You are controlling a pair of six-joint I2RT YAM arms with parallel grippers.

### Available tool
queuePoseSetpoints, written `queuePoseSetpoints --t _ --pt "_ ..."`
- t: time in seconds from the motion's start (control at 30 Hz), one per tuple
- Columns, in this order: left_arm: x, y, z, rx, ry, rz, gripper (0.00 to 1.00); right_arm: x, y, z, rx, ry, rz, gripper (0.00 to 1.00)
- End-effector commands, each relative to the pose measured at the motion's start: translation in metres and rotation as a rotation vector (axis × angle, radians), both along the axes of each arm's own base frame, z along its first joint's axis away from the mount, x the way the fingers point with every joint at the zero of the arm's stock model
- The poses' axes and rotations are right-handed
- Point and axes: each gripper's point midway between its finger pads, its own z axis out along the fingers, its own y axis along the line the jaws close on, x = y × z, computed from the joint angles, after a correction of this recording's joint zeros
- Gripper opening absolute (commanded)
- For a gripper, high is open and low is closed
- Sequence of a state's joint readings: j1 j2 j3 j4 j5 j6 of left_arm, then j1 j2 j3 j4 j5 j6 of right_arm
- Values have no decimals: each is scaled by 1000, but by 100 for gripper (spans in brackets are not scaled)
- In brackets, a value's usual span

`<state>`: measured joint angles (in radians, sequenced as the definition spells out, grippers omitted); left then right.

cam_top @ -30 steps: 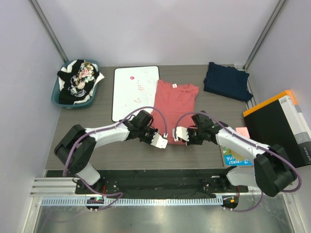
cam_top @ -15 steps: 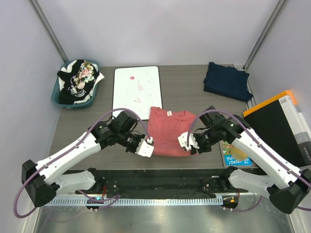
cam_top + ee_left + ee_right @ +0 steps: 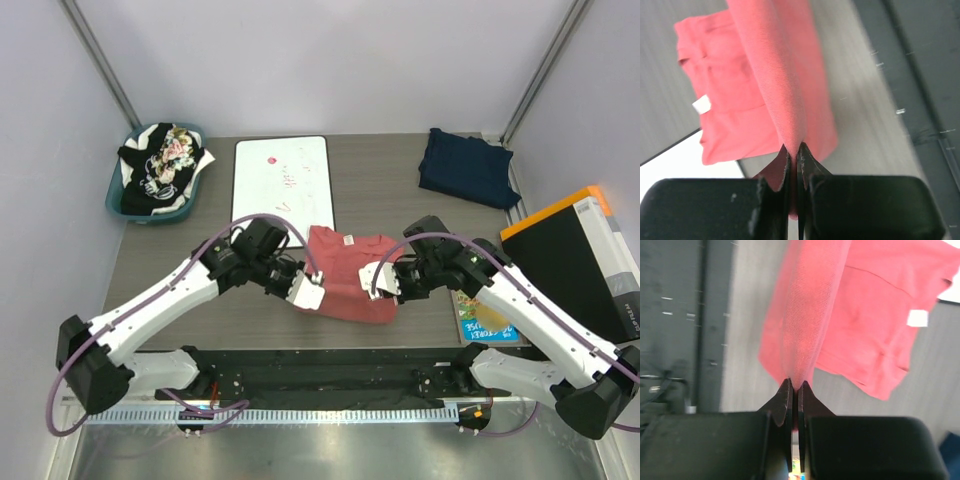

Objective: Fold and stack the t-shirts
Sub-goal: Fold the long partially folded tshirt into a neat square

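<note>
- Top view: left gripper [image 3: 308,291] and right gripper [image 3: 379,280] sit side by side, each clamped on one near corner of the salmon t-shirt [image 3: 345,270].
- The cloth spans the gap between the two grippers. Its near edge is raised off the tabletop [image 3: 380,160], and its collar end lies flat beyond them.
- White board [image 3: 283,190] lies beyond the left gripper, its near corner just beside the shirt's collar end.
- Navy t-shirt [image 3: 467,167] is folded, beyond and to the right of the right gripper, well apart from it.
- Black and floral t-shirts [image 3: 165,165] are heaped in a basket [image 3: 113,203], beyond and left of the left gripper, well apart.
- Left wrist view: jaws pinched tight on a thin fold of salmon cloth, no gap visible. The fold runs away from the fingertips as a ridge. The flat part with a white label [image 3: 702,104] lies beyond and to the left.
- Right wrist view: jaws likewise closed on a fold of the same shirt. The ridge runs straight ahead, and the flat part and label lie beyond, to the right.
</note>
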<state>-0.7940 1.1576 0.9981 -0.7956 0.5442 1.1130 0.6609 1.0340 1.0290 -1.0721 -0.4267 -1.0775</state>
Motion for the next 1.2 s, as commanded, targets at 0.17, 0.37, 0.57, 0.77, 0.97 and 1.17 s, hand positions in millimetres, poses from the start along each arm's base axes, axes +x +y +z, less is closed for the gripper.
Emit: queuePoseSetpoints --t 0.17,0.37,0.57,0.77,0.97,1.17 --pt "84 -17 32 -65 -163 8 0 62 -3 9 -44 -225 -108 1" --pt "106 -17 25 -62 -153 -2 0 94 -7 1 -55 -299 -177 1" --pt "142 -22 12 -107 -159 109 21 168 -31 13 -40 -589 -527 14" --pt "224 -25 44 -358 -491 423 71 200 -57 19 -37 -808 -756 56" --pt "226 -18 57 -379 -478 490 70 202 -58 8 -28 -751 -816 82" --pt "192 -13 25 -235 -398 370 81 185 -44 -34 249 6 -1014 91"
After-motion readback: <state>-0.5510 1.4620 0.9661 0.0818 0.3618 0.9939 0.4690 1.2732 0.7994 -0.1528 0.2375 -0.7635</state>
